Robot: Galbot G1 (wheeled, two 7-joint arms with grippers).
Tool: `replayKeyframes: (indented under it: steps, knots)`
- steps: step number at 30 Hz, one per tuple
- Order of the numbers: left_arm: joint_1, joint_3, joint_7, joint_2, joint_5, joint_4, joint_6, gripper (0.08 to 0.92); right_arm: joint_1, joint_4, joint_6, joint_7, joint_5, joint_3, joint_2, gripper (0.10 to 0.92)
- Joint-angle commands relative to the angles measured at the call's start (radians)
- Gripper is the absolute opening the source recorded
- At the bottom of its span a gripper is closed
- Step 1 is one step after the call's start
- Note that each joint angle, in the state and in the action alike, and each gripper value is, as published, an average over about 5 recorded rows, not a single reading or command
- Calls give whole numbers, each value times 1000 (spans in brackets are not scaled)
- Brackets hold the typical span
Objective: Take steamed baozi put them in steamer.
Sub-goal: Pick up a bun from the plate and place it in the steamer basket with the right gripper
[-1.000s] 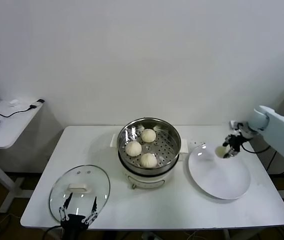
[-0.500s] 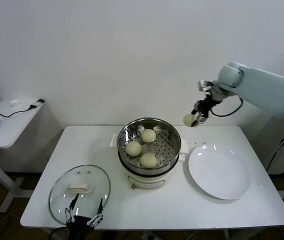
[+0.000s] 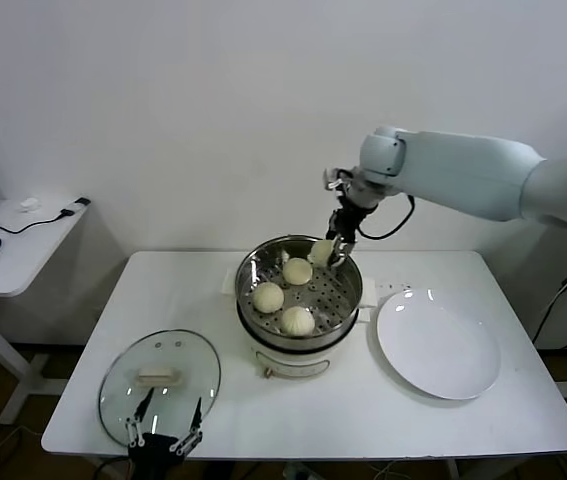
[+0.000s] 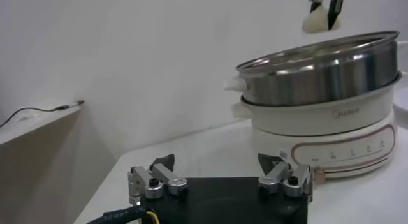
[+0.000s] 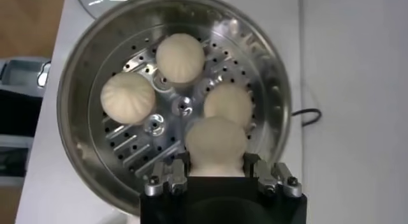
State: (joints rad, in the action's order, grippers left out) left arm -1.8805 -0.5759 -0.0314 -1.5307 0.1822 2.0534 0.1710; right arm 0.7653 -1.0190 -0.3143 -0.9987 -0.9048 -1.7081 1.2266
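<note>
The right hand (image 3: 335, 252), just above centre in the head view, is clamped on the fourth small cream-white dough bun (image 5: 215, 144), hanging over the far rim of the round shiny stainless-steel steamer (image 3: 348, 298). Three buns (image 3: 267, 296) already lie on its perforated tray. The bun looks soft, light and easily dented; gripping its sides suits it. The left hand (image 3: 163, 434), spread wide, waits at the lower left by the round glass lid (image 3: 123, 378).
</note>
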Motion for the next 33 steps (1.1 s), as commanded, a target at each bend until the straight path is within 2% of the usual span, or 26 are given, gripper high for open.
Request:
replayKeyframes:
  steps: [1,18,27,33]
  knots:
    - [2,1,-1,1,-7,-7,9,823,-85,-20,-28,46,6,-42,64,551]
    - [20,-3,-2,2,-16,-24,4,823,-109,-32,-40,62,30,-48,42,569]
    - [26,2,-3,-1,-9,-20,-1,823,-85,-47,-43,56,19,-22,7,786]
    - [31,2,-2,-6,-8,2,-18,823,-13,-101,-31,60,-13,-2,-84,822]
